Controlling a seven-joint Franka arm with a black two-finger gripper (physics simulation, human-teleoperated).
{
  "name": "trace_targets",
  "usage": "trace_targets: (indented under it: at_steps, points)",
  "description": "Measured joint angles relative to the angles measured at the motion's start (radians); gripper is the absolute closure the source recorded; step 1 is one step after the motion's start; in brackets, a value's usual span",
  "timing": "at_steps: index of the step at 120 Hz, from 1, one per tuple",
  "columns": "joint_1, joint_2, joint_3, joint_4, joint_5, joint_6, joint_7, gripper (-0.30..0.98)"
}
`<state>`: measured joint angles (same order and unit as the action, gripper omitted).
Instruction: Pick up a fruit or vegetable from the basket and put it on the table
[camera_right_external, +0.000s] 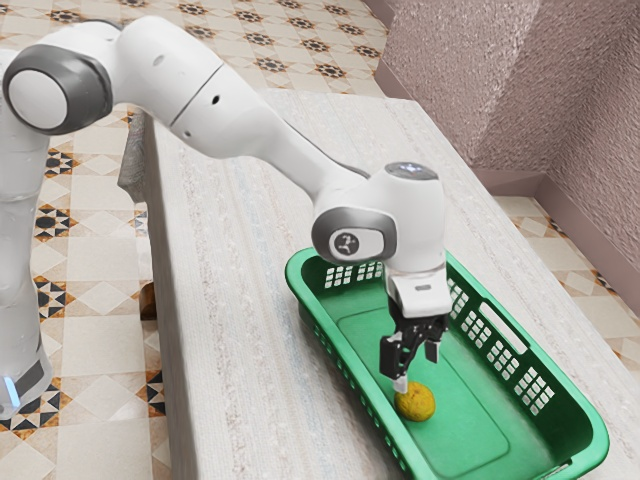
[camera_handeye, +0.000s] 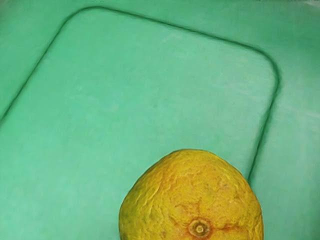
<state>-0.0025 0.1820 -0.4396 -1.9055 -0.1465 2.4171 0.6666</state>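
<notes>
Yellow-orange, rounded, rough-skinned citrus fruit (camera_right_external: 416, 403) lies on the floor of the long green plastic basket (camera_right_external: 480, 425), just under the hand and nearer one long wall; the black, pale-tipped fingers (camera_right_external: 401, 384) stand apart, released, with nothing between them, and whether the lower tip touches the peel you cannot tell. Your step now, as I judge it, is to straddle the fruit; shift the hand until the gap is centred over its crown, since a straight drop from here might land one tip on top and roll it away; then lower evenly, keep clear of the near wall, and stop short of the basket floor, closing around the widest part so that the round sides don't squirt out. Squeeze firmly but without haste; lift straight up past the rim before you swing over to the pale, faintly streaked bench (camera_right_external: 250, 350), and set it down gently, for a ball-like shape may roll. The peel looks pebbled and creased, which should give good grip, with a small round stem scar (camera_handeye: 199, 228) ringed in rusty orange; the basket floor looks smooth, marked by a dark round-cornered groove (camera_handeye: 277, 80), while its walls are pierced with small square holes.
</notes>
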Motion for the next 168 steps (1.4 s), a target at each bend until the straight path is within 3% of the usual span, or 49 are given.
trace_targets:
  at_steps: [107, 168]
  points:
    - [-0.013, 0.07, -0.036, 0.0, -0.003, 0.122, 0.034, 0.01]
    - [-0.013, 0.086, -0.034, -0.002, 0.002, 0.121, 0.037, 0.01]
